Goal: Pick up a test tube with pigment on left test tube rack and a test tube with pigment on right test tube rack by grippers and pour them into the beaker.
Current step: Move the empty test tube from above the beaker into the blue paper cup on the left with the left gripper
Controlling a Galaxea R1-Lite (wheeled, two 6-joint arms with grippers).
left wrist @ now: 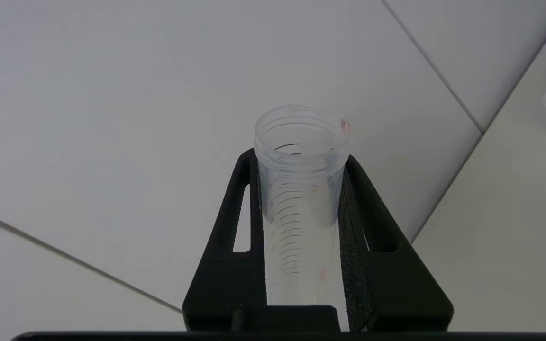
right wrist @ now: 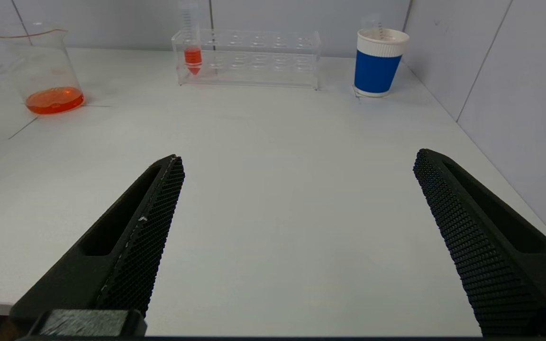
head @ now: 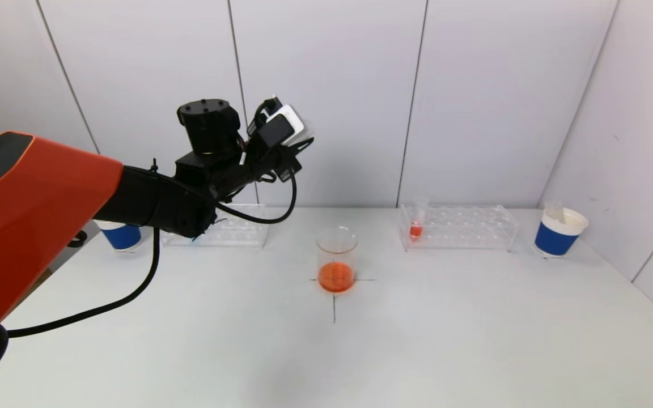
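Left end effector (left wrist: 299, 237) clamping drained tube (left wrist: 300, 189); right end effector (right wrist: 296, 237) gaping low over bench (right wrist: 273, 189), nearer upright tube (right wrist: 192, 52) ahead-left in right rack (right wrist: 249, 59).

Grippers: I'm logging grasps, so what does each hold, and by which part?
The left gripper clamps an emptied test tube by its graduated body, just below the threaded mouth. The right gripper is open and holds nothing.

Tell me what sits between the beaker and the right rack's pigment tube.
Only bare table separates beaker from pigment tube, per the head view.
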